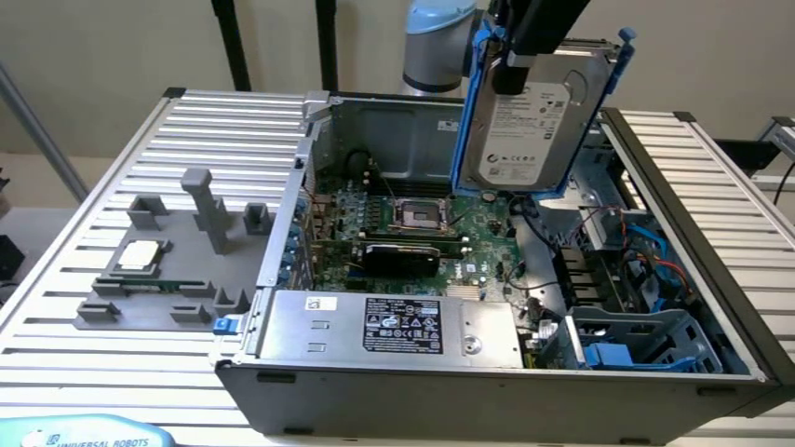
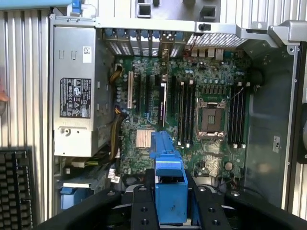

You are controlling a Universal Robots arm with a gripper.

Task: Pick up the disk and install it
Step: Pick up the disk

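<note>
the gripper (image 2: 171, 207) is clamped on the disk (image 1: 537, 130), holding it upright in the air, white label showing, over the open computer case (image 1: 472, 396), above the motherboard (image 1: 372, 223) near the case's far wall; the case sits on the slatted worktop (image 1: 223, 130).

A silver-grey disk (image 1: 537, 116) with a white label sits framed in bright blue plastic. It hangs upright above the open computer case (image 1: 497, 393).
</note>
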